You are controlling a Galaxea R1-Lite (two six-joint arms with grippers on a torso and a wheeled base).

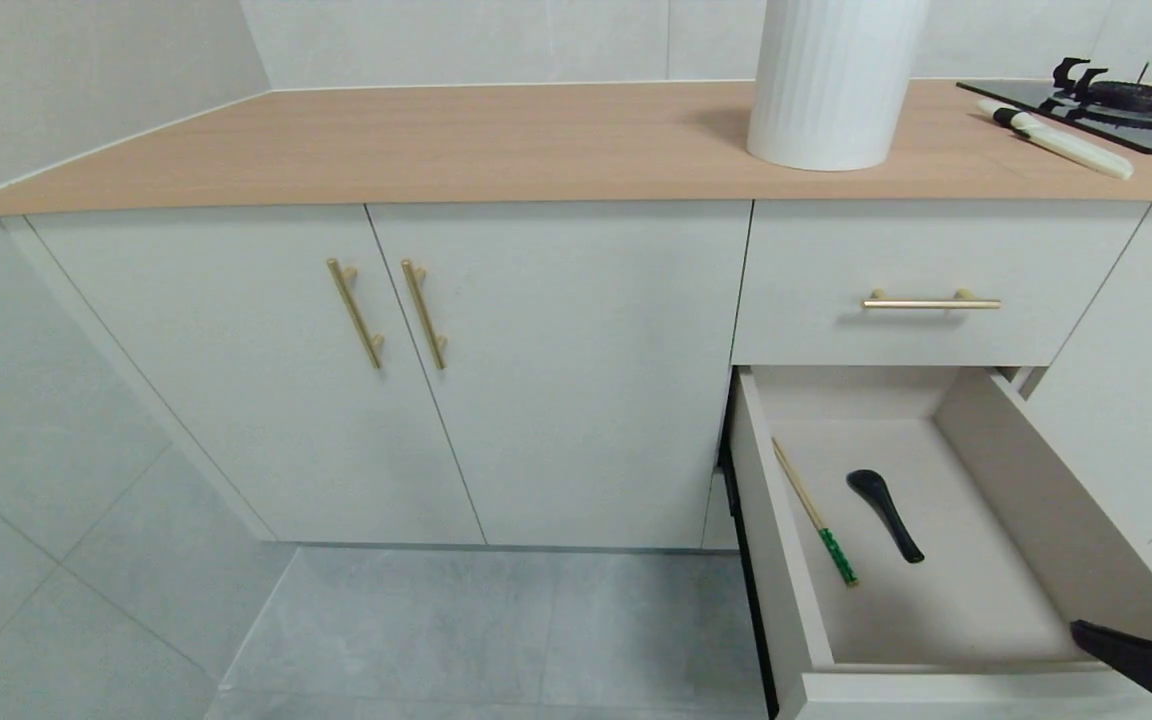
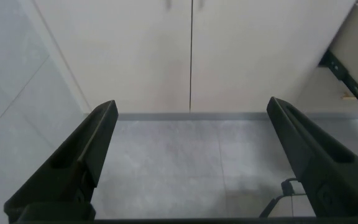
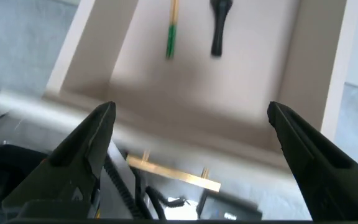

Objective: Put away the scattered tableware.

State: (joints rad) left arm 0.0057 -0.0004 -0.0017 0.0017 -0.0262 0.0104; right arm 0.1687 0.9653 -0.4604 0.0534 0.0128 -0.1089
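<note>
Chopsticks [image 1: 816, 515] and spoon [image 1: 884, 513] lie inside the open drawer [image 1: 936, 692], a knife [image 1: 1054, 138] on the counter above it seems left to stow, and the right gripper [image 3: 189, 112] over the drawer's front and the left gripper [image 2: 191, 106] beside the drawer are both spread and empty.

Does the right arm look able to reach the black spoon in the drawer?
Probably yes: the drawer stands open, the black spoon lies uncovered, apart from the chopsticks, and the right tool is open near the drawer's front.
</note>
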